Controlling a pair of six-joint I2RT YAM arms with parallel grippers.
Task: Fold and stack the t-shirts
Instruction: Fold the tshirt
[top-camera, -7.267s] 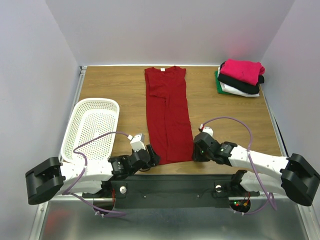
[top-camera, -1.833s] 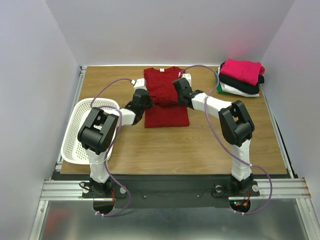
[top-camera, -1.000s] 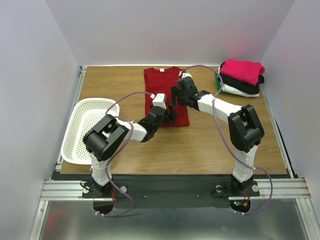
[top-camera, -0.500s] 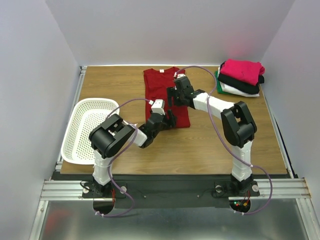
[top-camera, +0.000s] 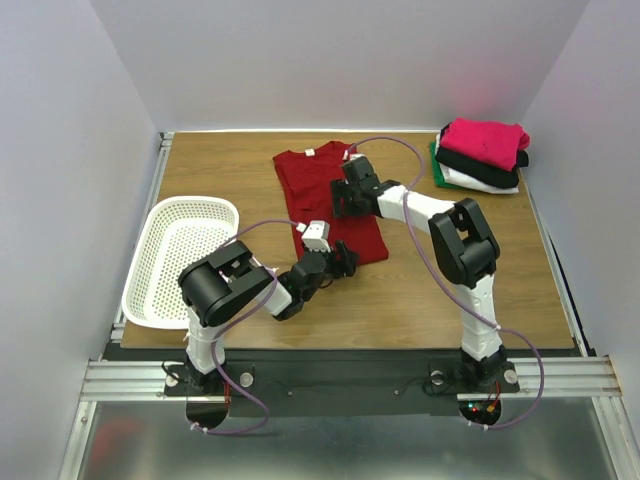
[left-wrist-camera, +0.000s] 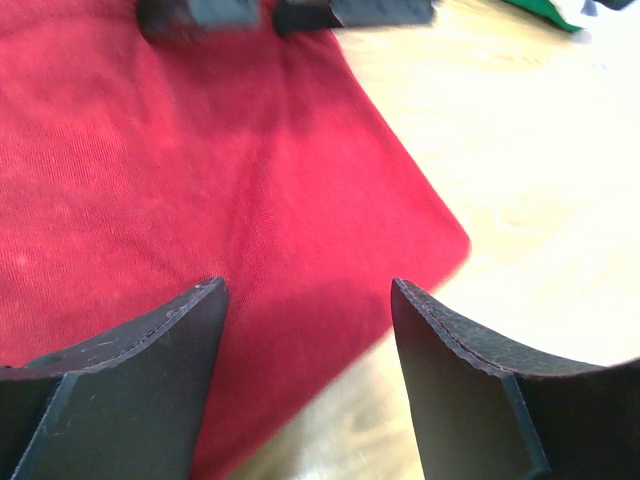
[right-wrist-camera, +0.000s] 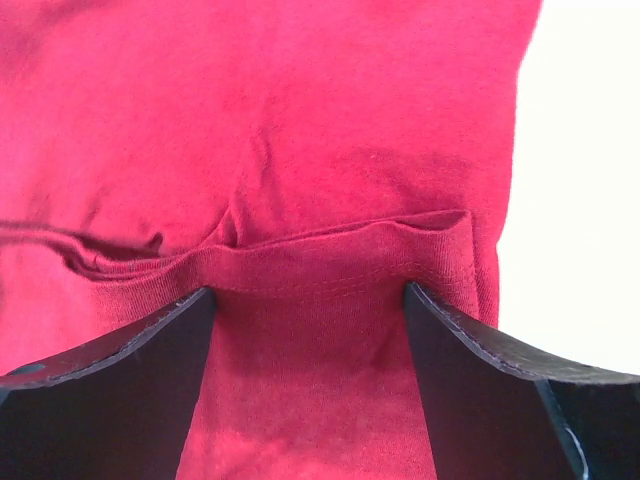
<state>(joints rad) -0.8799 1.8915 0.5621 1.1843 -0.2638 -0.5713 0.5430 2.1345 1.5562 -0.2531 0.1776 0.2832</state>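
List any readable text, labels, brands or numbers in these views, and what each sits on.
No readable text in any view.
On the dark red cloth t-shirt, the small white neck tag is too small to read.
No print shows on the folded stack of pink, black, white and green t-shirts or on the white perforated plastic basket.
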